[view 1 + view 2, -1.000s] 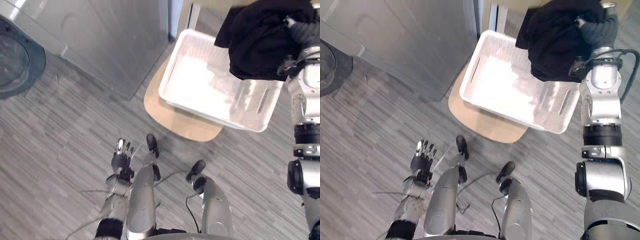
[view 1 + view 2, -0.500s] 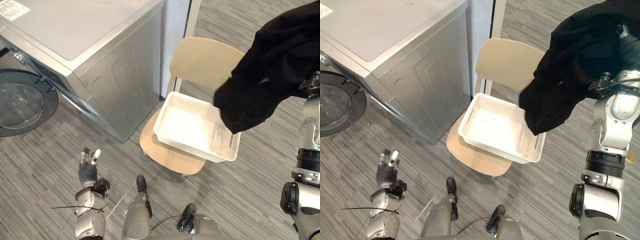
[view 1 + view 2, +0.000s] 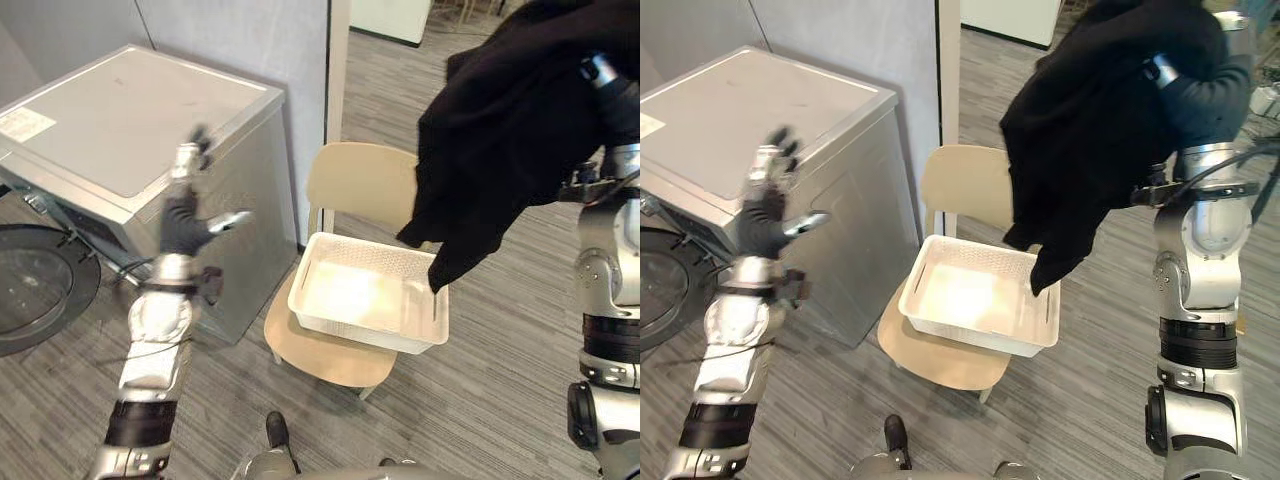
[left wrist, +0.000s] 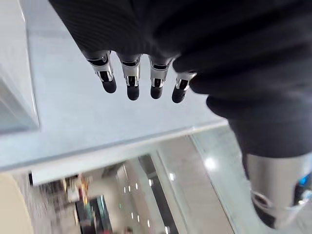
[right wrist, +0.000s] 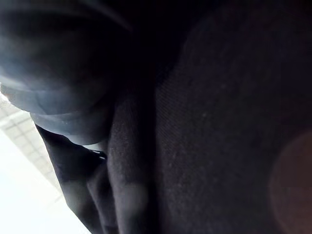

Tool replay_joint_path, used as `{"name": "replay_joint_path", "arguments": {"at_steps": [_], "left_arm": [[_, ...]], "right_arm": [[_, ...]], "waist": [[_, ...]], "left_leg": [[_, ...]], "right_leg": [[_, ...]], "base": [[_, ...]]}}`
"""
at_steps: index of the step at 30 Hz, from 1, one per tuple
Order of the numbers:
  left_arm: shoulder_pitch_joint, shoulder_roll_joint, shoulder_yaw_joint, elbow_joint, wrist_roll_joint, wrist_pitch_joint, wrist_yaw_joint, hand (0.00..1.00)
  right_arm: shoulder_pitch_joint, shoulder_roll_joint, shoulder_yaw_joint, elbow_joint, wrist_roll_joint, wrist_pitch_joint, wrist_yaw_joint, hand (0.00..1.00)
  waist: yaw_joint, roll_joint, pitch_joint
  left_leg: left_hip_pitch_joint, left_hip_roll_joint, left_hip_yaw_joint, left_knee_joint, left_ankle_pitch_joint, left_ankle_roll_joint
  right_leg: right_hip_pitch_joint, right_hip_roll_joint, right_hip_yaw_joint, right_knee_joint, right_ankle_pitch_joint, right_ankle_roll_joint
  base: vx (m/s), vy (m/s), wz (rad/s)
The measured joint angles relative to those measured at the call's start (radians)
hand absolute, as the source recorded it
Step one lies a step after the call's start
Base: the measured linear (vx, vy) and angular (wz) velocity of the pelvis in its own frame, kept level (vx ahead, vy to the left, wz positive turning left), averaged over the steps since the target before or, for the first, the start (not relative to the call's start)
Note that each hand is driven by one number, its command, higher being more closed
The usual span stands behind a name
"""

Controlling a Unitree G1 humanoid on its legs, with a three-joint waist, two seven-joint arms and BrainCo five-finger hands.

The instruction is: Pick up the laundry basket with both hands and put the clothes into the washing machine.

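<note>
Head views, left to right:

- Washing machine (image 3: 130,130): grey box at 10 o'clock of the scene, flat lid up. Its round door (image 3: 40,290) stood swung open at 9 o'clock, low by the floor (image 3: 490,400).
- Left hand (image 3: 185,215): held up in front of the machine's near corner, at about 9 o'clock from the basket and well apart from it. Fingers (image 4: 131,83) straight and side by side in the left wrist view, thumb stuck out to the side. It held nothing and touched nothing.
- Chair (image 3: 365,185): pale wood, at centre, just beside the machine's right side, back toward 12 o'clock.
- Laundry basket (image 3: 368,305): white plastic with slotted walls, sat on the chair seat at 6 o'clock from the chair back. No clothes seen inside; neither hand was on it.
- Black garment (image 3: 510,130): the task's clothing, up in the air at 1 to 2 o'clock, above the basket's right end. It hung from the right hand, with a loose tail hanging toward the basket's far right rim. I could not tell whether the tail touched the rim.
- Right hand (image 3: 1195,90): high at 2 o'clock, wrapped in the garment. Dark cloth lay right against the lens in the right wrist view, so its grip could not be told
</note>
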Motion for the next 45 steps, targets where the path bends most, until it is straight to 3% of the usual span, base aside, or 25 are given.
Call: {"name": "replay_joint_path", "arguments": {"at_steps": [5, 6, 10, 14, 17, 19, 24, 25, 32, 37, 45], "left_arm": [[-0.182, 0.081, -0.299, 0.200, -0.164, 0.056, -0.146, 0.00], [-0.189, 0.086, -0.316, 0.210, -0.178, 0.062, -0.152, 0.00], [-0.298, 0.117, -0.506, 0.308, -0.402, 0.143, -0.232, 0.00], [-0.386, 0.094, -0.603, 0.382, -0.551, 0.179, -0.239, 0.00], [-0.429, 0.053, -0.646, 0.459, -0.565, 0.194, -0.223, 0.00], [-0.451, -0.021, -0.649, 0.525, -0.595, 0.201, -0.189, 0.00], [-0.487, -0.091, -0.675, 0.576, -0.620, 0.218, -0.143, 0.00], [-0.487, -0.098, -0.673, 0.576, -0.620, 0.218, -0.139, 1.00], [-0.486, -0.171, -0.615, 0.586, -0.582, 0.187, -0.089, 1.00], [-0.439, -0.228, -0.504, 0.593, -0.436, 0.142, -0.005, 1.00], [-0.355, -0.288, -0.353, 0.559, -0.224, 0.118, 0.116, 1.00]], "right_arm": [[-0.014, 0.000, 0.135, -0.006, 0.087, 0.009, 0.029, 1.00], [-0.016, 0.000, 0.144, -0.006, 0.091, 0.009, 0.030, 1.00], [-0.077, 0.013, 0.269, -0.006, 0.141, 0.021, 0.035, 1.00], [-0.121, 0.070, 0.374, -0.007, 0.169, 0.025, 0.029, 1.00], [-0.143, 0.135, 0.450, -0.007, 0.185, 0.029, 0.027, 1.00], [-0.152, 0.210, 0.515, -0.007, 0.207, 0.032, 0.027, 1.00], [-0.155, 0.293, 0.587, -0.007, 0.226, 0.057, 0.028, 1.00], [-0.155, 0.301, 0.591, -0.007, 0.230, 0.060, 0.028, 1.00], [-0.154, 0.341, 0.597, -0.001, 0.239, 0.062, 0.028, 1.00], [-0.108, 0.360, 0.591, -0.001, 0.227, 0.061, 0.028, 1.00], [-0.029, 0.396, 0.547, -0.001, 0.158, 0.059, 0.018, 1.00]], "waist": [[-0.041, 0.001, -0.001], [-0.045, 0.002, -0.002], [-0.055, 0.020, -0.016], [-0.058, 0.029, -0.022], [-0.057, 0.030, -0.024], [-0.054, 0.030, -0.024], [-0.049, 0.029, -0.025], [-0.049, 0.029, -0.025], [-0.047, 0.029, -0.025], [-0.049, 0.018, -0.032], [-0.049, 0.011, -0.039]], "left_leg": [[0.014, -0.001, 0.009, -0.001, 0.000, 0.000], [0.014, -0.001, 0.009, -0.001, 0.000, 0.000], [0.015, 0.002, 0.026, -0.001, 0.001, 0.000], [0.018, 0.005, 0.028, -0.002, 0.001, 0.000], [0.018, 0.012, 0.028, -0.003, 0.002, -0.001], [0.012, 0.020, 0.028, -0.003, 0.007, -0.009], [0.012, 0.020, 0.024, -0.003, 0.008, -0.011], [0.012, 0.020, 0.023, -0.003, 0.008, -0.011], [0.012, 0.019, 0.015, -0.004, 0.010, -0.013], [0.013, 0.017, 0.015, -0.003, 0.011, -0.015], [0.013, 0.015, 0.011, -0.003, 0.015, -0.015]], "right_leg": [[-0.002, -0.001, 0.025, 0.002, 0.002, 0.002], [-0.002, -0.001, 0.026, 0.002, 0.002, 0.002], [-0.025, 0.001, 0.063, 0.002, 0.013, 0.001], [-0.040, 0.003, 0.090, 0.001, 0.022, -0.002], [-0.046, 0.009, 0.099, 0.002, 0.026, -0.008], [-0.054, 0.016, 0.101, 0.003, 0.030, -0.013], [-0.055, 0.014, 0.100, 0.012, 0.030, -0.012], [-0.056, 0.013, 0.100, 0.014, 0.030, -0.012], [-0.058, 0.009, 0.096, 0.025, 0.029, -0.011], [-0.065, 0.006, 0.099, 0.039, 0.024, -0.008], [-0.064, 0.005, 0.097, 0.035, 0.024, -0.008]], "base": [[0.02, 0.012, -0.10], [0.02, 0.002, -0.14], [0.01, 0.005, -0.23], [0.00, 0.004, -0.21], [-0.02, 0.004, -0.08], [-0.03, -0.006, -0.06], [0.00, 0.000, 0.00], [0.00, 0.000, 0.00], [0.00, 0.000, 0.00], [0.00, 0.000, 0.00], [0.00, 0.000, 0.00]]}}
